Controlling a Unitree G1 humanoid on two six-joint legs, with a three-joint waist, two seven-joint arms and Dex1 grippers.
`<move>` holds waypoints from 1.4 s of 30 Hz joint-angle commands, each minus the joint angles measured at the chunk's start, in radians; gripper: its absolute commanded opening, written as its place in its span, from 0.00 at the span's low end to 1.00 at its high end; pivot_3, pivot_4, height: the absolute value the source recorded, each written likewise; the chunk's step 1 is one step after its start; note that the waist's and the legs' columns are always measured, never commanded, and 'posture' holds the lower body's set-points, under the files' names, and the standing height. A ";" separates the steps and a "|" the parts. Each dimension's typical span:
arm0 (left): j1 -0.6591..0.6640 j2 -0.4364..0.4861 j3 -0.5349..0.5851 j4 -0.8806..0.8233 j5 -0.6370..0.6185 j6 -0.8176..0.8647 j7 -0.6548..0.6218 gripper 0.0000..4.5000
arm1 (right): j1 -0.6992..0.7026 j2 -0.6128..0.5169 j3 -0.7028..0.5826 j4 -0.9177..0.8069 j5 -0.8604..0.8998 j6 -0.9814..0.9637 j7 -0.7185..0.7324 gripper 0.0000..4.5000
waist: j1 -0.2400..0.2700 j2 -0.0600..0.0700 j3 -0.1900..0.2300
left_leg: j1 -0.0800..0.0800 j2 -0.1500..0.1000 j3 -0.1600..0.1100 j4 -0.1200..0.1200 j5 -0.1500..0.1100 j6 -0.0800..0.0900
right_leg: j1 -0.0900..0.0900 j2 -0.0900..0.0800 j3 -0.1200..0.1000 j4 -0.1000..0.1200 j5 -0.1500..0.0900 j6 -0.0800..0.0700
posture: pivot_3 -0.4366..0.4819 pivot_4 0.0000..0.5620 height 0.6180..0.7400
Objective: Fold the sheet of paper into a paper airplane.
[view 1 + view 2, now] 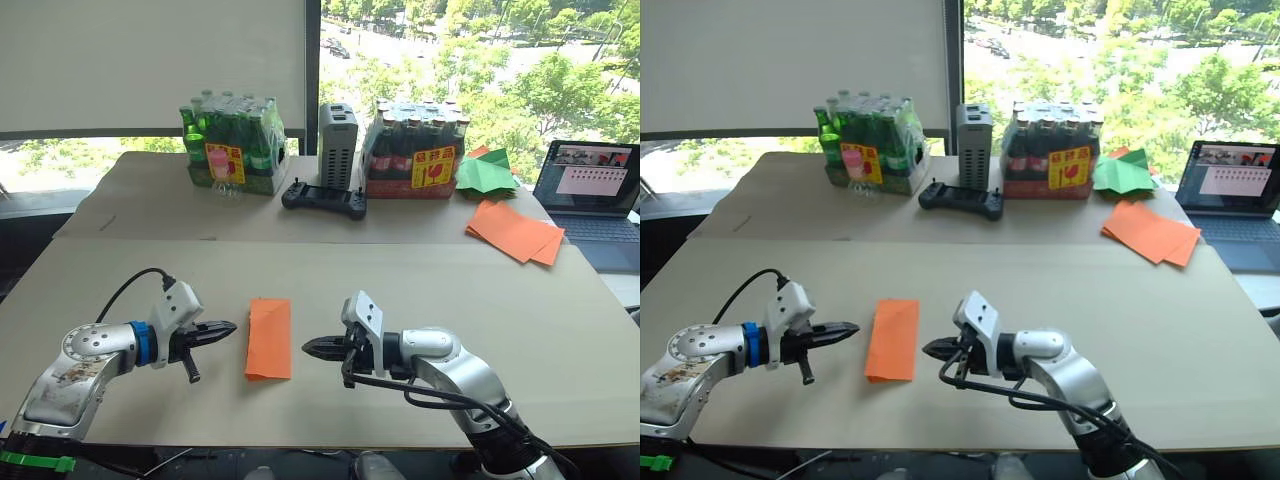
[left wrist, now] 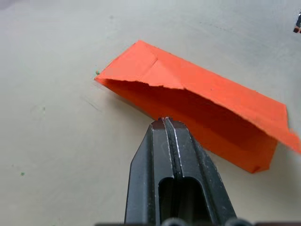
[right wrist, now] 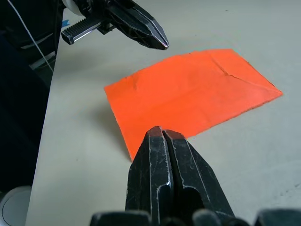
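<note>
The sheet of paper is bright orange and folded into a long narrow strip, lying on the near table between my two grippers. In the left wrist view the sheet of paper has its upper layer lifted slightly along one long edge. My left gripper points at it from the left, shut and empty, a short gap away. From the right, my right gripper points at the strip, also shut and empty, just short of its edge. In the right wrist view the left gripper hovers beyond the paper.
On the far table stand two shrink-wrapped bottle packs, a grey box and a black controller. A green paper shape, a pile of flat orange sheets and a laptop lie at the right.
</note>
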 commanded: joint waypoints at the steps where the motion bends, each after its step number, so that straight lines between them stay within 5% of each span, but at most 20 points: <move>1: -0.041 -0.027 -0.029 -0.009 -0.004 -0.018 0.000 0.00 | -0.010 -0.006 -0.043 -0.064 0.044 0.019 -0.028 0.01 | 0.000 0.000 0.000 | 0.000 0.000 0.000 0.000 0.000 0.000 | 0.000 0.000 0.000 0.000 0.000 0.000 | 0.48 0.27 0.94; 14: -0.252 -0.222 -0.263 0.057 0.035 -0.033 -0.027 0.00 | -0.234 0.117 -0.081 0.001 0.078 0.051 -0.188 0.01 | 0.006 0.000 0.000 | -0.003 0.000 -0.001 0.002 0.000 0.000 | -0.001 0.001 0.000 0.000 0.000 0.000 | 0.48 0.27 0.94; 25: -0.180 -0.158 -0.200 0.007 0.018 -0.009 -0.021 0.00 | -0.248 0.080 0.125 0.201 -0.138 0.002 -0.262 0.01 | 0.010 0.000 0.000 | -0.004 0.000 -0.001 0.002 0.000 0.000 | -0.003 0.000 0.000 0.000 0.000 0.000 | 0.48 0.27 0.94; 34: -0.055 -0.025 -0.135 0.092 0.112 -0.102 -0.012 0.00 | -0.154 0.026 0.133 0.229 -0.214 -0.021 -0.287 0.01 | 0.010 0.000 0.000 | -0.003 0.000 -0.001 0.002 0.000 0.000 | -0.002 0.001 -0.001 0.001 0.000 0.000 | 0.48 0.27 0.94; 42: -0.063 -0.092 -0.171 0.109 0.128 -0.108 0.029 0.00 | -0.083 0.003 0.101 0.180 -0.214 -0.010 -0.293 0.01 | 0.020 0.000 0.000 | -0.001 -0.001 -0.001 0.002 0.000 0.000 | 0.001 -0.001 -0.001 0.000 0.000 0.000 | 0.48 0.27 0.94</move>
